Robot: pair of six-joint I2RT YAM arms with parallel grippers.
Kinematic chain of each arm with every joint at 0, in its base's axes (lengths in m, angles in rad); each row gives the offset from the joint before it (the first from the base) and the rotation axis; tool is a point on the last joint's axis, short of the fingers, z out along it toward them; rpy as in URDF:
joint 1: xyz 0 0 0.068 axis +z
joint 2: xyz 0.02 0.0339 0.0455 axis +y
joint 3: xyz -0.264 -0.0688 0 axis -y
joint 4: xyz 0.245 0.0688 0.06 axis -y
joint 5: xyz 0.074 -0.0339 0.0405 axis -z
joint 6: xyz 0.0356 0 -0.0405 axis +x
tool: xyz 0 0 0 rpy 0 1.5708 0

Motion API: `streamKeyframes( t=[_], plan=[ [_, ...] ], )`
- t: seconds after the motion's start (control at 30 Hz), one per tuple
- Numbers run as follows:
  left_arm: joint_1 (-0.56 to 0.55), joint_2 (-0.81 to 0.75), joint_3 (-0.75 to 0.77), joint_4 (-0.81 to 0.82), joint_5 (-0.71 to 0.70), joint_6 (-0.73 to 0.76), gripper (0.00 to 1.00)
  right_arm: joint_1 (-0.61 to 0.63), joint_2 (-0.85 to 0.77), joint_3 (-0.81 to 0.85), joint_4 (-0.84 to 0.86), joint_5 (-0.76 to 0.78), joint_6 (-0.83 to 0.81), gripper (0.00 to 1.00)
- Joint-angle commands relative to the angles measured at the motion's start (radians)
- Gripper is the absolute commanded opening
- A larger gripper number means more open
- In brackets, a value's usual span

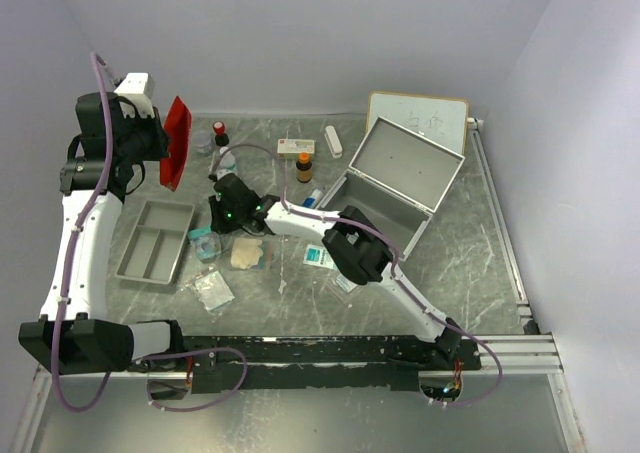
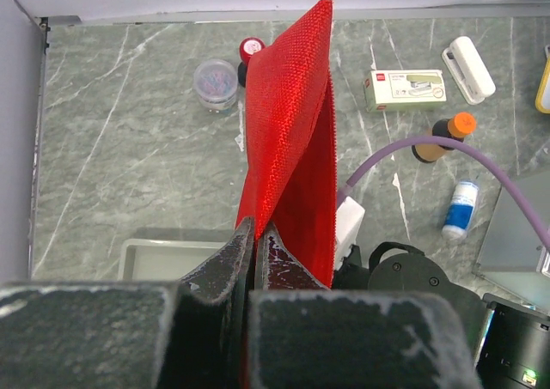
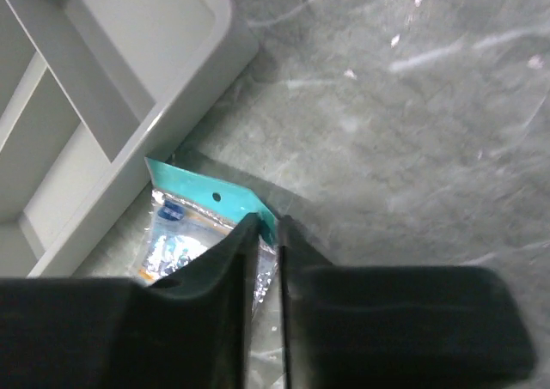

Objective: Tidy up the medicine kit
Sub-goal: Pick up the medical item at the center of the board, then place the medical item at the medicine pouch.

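Note:
My left gripper (image 1: 160,145) is raised at the far left and shut on a red fabric pouch (image 1: 177,143), which stands up from the fingers in the left wrist view (image 2: 292,123); the left gripper's (image 2: 256,230) jaws are pressed together on its lower edge. My right gripper (image 1: 213,228) reaches left, low over the table beside the grey divided tray (image 1: 160,235). In the right wrist view the right gripper (image 3: 268,226) is closed on the corner of a clear packet with a teal header (image 3: 206,196), lying against the tray's wall (image 3: 172,97). The open metal box (image 1: 400,173) stands at the right.
Around the back are a brown orange-capped bottle (image 1: 304,166), a white carton (image 1: 296,146), a white stapler-like item (image 1: 333,140), a red-capped bottle (image 1: 220,131) and a clear jar (image 2: 215,82). A tan packet (image 1: 246,252), clear packet (image 1: 212,288) and teal packet (image 1: 320,257) lie mid-table.

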Motion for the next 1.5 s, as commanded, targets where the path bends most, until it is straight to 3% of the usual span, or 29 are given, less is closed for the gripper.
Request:
streamKeyframes(
  t=[0.0,0.3,0.5,0.8,1.17,1.47],
  plan=[
    [0.008,0.005,0.014,0.008,0.028,-0.001,0.07,0.002,0.031,-0.047,0.010,-0.041,0.015,0.00],
    [0.008,0.006,0.011,0.005,0.036,0.001,0.07,-0.001,-0.140,-0.234,0.058,-0.008,0.019,0.00],
    [0.008,0.002,-0.001,0.003,0.033,0.014,0.07,-0.010,-0.321,-0.252,-0.039,0.069,-0.006,0.00],
    [0.008,-0.006,-0.033,0.029,0.035,0.029,0.07,-0.020,-0.449,-0.126,-0.187,0.133,-0.039,0.00],
    [0.008,-0.023,-0.074,0.035,0.049,0.035,0.07,-0.022,-0.474,-0.053,-0.239,0.146,-0.031,0.00],
    [0.008,-0.022,-0.132,0.077,0.079,0.042,0.07,-0.023,-0.460,0.146,-0.319,0.180,-0.041,0.00]
  ],
)
